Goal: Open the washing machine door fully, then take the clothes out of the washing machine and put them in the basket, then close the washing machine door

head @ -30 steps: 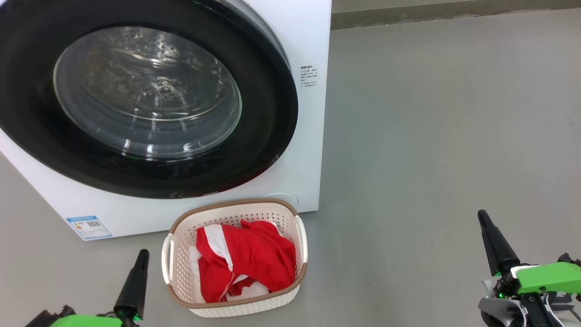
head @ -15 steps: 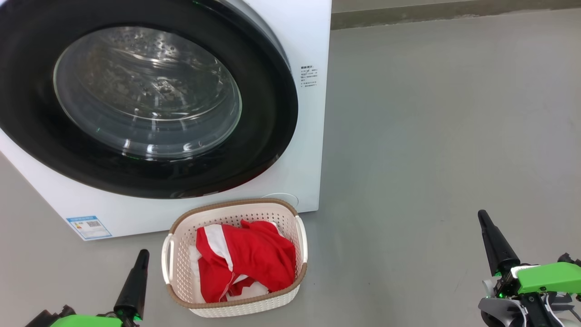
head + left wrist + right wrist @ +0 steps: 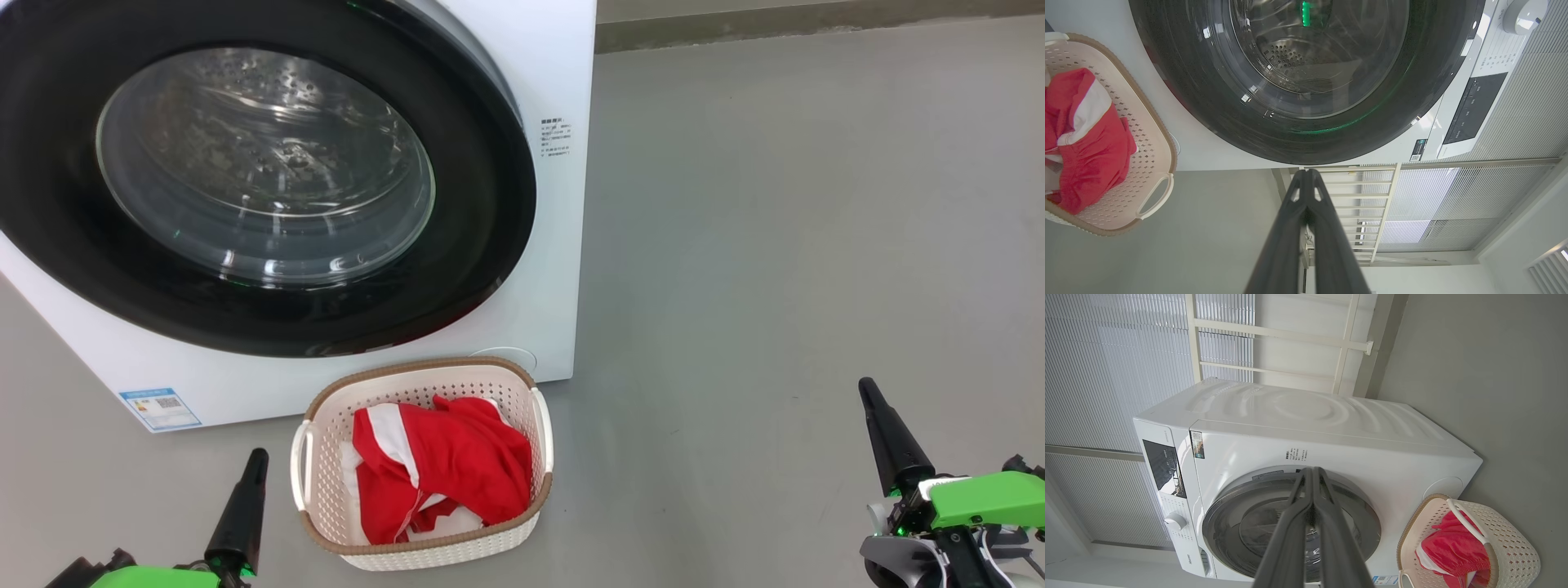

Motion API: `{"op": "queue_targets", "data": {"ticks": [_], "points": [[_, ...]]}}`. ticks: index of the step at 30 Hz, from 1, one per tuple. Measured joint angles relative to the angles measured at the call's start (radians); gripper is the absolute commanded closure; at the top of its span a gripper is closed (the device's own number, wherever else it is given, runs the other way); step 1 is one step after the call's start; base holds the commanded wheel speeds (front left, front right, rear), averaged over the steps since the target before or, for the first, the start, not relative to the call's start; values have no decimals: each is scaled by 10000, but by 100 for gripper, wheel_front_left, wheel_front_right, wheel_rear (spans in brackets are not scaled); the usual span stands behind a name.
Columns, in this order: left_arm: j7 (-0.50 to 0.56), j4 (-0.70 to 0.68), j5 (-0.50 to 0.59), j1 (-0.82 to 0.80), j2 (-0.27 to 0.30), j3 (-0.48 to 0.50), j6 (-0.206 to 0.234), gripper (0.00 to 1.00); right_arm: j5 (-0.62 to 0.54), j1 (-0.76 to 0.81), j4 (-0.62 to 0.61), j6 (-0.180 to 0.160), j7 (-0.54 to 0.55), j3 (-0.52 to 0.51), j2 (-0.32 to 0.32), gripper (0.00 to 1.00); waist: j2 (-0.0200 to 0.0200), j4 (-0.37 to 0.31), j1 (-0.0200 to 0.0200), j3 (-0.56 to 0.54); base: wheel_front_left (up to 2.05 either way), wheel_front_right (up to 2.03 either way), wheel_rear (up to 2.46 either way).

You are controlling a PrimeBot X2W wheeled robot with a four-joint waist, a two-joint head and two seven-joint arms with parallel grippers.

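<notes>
Softly heaped clothes (image 3: 457, 465) look light, limp; I'd pinch a raised fold. Left gripper (image 3: 258, 457), right gripper (image 3: 867, 389) closed, empty.

Head downward, wrists toward washing machine (image 3: 559, 245)

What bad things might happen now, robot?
1. The basket sits right in front of the washing machine; rolling forward might knock it and spill the clothes.
2. The washing machine door looks shut, but I cannot tell whether it latched; it might swing open.
</notes>
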Motion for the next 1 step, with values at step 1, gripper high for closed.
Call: {"op": "queue_targets", "data": {"ticks": [1], "points": [[0, 0, 0, 0, 0, 0, 0, 100, 0, 0, 0, 0, 0, 0, 2, 100, 0, 0, 0, 0, 0, 0, 0]]}}
